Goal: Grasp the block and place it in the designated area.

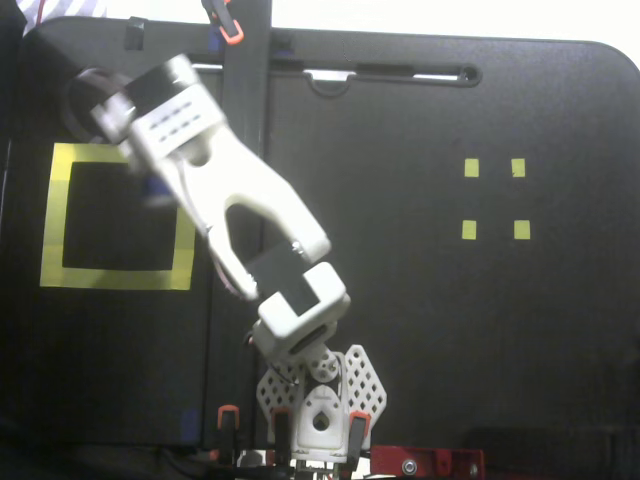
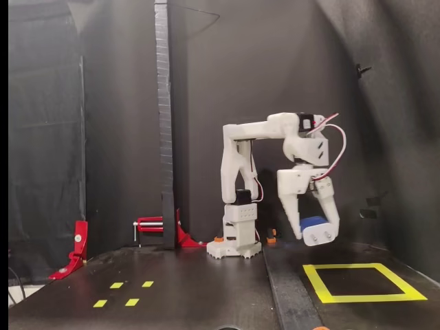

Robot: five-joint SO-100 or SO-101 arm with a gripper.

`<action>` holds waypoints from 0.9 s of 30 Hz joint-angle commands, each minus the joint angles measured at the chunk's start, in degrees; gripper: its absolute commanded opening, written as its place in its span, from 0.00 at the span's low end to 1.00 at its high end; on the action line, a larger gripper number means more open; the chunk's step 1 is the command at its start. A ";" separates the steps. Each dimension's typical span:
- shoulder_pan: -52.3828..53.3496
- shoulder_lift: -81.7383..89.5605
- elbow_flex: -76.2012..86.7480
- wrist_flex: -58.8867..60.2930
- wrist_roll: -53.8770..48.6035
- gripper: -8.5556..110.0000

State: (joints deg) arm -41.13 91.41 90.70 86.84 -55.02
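In the side-on fixed view we see the white plastic arm [image 2: 237,165] reaching out from its base toward the right, its end effector [image 2: 315,237] pointing down with a small dark blue rounded block [image 2: 311,223] clamped between its two white fingers [image 2: 322,235]. The fingers are closed against the block, which hangs in the air, clear of the black bench [image 2: 192,289]. Below it and a little nearer to us lies the large square outline of wide yellow tape [image 2: 361,298] on the bench surface; the block does not touch it.

In the top-down fixed view the arm [image 1: 235,200] stretches diagonally from its perforated white base [image 1: 320,390] at the bottom centre toward the upper left. Its wrist end lies over the upper right corner of the yellow tape square [image 1: 55,215]. We cannot make out the block or the fingertips in this view, as the arm's own body covers them and that part is blurred.

Four tiny yellow squares [image 1: 494,198] sit well apart on the right side of the bench in the top-down view, and appear at lower left in the side-on view [image 2: 124,293]. A red clamp [image 2: 74,247] stands at the left edge there.
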 commanded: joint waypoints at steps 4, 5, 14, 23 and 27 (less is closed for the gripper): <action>-3.34 0.35 -3.34 -0.09 3.08 0.27; -3.60 0.35 -3.34 -0.09 3.34 0.27; -3.52 -0.35 -3.34 -1.23 3.52 0.27; -5.45 -7.73 -3.34 -8.00 6.06 0.27; -6.68 -11.34 -3.34 -10.28 7.47 0.27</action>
State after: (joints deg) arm -47.11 80.24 90.70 77.52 -48.16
